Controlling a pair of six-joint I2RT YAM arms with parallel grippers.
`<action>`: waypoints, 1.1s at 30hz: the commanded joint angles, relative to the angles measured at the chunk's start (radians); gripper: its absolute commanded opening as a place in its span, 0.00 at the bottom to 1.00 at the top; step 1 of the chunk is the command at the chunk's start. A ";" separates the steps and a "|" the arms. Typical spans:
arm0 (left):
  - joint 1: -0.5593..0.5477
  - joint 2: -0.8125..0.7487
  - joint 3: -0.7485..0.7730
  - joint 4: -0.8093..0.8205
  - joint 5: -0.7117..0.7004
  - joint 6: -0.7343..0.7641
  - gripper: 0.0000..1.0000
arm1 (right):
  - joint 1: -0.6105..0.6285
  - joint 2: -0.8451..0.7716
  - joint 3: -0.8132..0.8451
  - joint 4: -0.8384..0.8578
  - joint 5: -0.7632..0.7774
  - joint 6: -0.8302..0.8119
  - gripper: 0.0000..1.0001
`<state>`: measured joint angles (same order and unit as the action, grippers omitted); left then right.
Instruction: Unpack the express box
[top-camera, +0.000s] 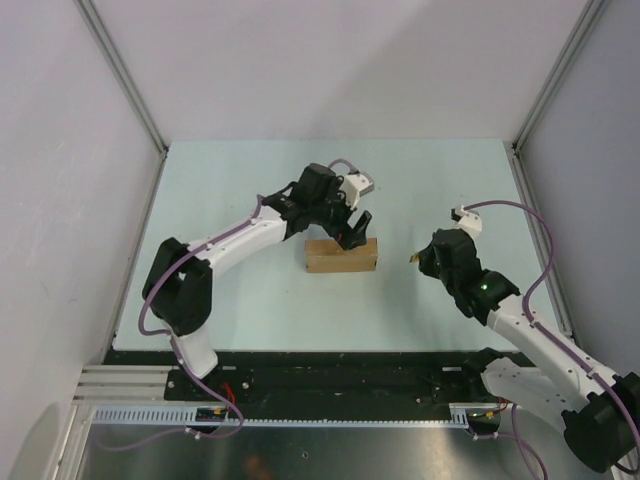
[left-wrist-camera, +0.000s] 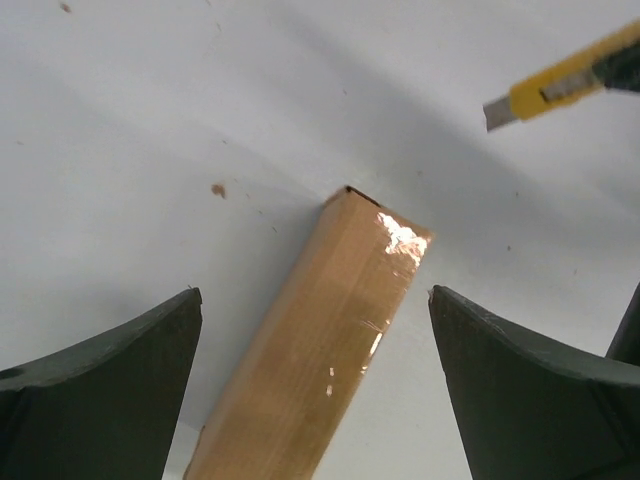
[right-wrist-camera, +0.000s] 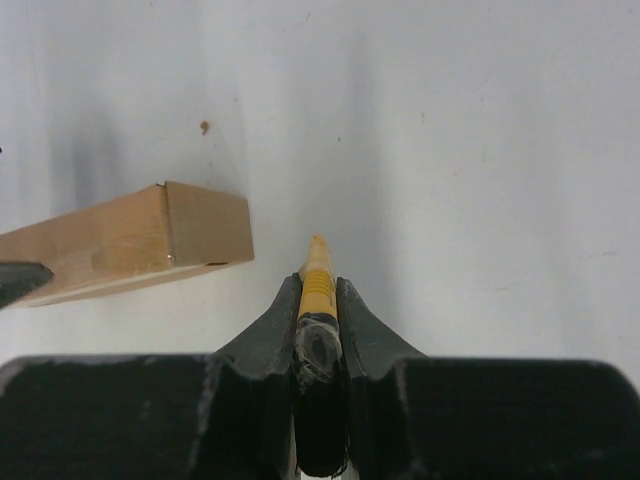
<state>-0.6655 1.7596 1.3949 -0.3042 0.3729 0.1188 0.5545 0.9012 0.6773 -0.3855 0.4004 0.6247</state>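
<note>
The express box (top-camera: 341, 256), plain brown cardboard sealed with shiny clear tape, lies flat mid-table. My left gripper (top-camera: 350, 232) hovers over its far edge. In the left wrist view the express box (left-wrist-camera: 330, 340) runs between the wide-open left gripper (left-wrist-camera: 313, 291), apart from both fingers (left-wrist-camera: 100, 390). To the box's right, my right gripper (top-camera: 425, 258) is shut on a slim yellow-and-black utility knife (right-wrist-camera: 317, 275) that points toward the box's end (right-wrist-camera: 205, 225). The knife's tip (left-wrist-camera: 545, 92) shows in the upper right of the left wrist view.
The pale green table top (top-camera: 250, 300) is bounded by white walls and metal corner posts (top-camera: 125, 80). A small brown speck (left-wrist-camera: 218, 189) lies on the surface beyond the box. The arm bases stand along the near edge.
</note>
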 joint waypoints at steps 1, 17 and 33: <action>-0.031 0.026 0.013 -0.128 -0.014 0.206 1.00 | -0.050 0.016 -0.007 0.037 -0.095 -0.040 0.00; -0.066 0.147 0.121 -0.168 -0.075 0.239 0.89 | -0.114 0.074 -0.007 0.146 -0.238 -0.068 0.00; -0.109 0.060 -0.060 -0.044 -0.261 0.148 0.57 | -0.126 0.143 -0.007 0.359 -0.334 -0.030 0.00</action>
<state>-0.7643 1.8809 1.3907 -0.3840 0.1768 0.2707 0.4397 1.0218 0.6682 -0.1486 0.1146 0.5728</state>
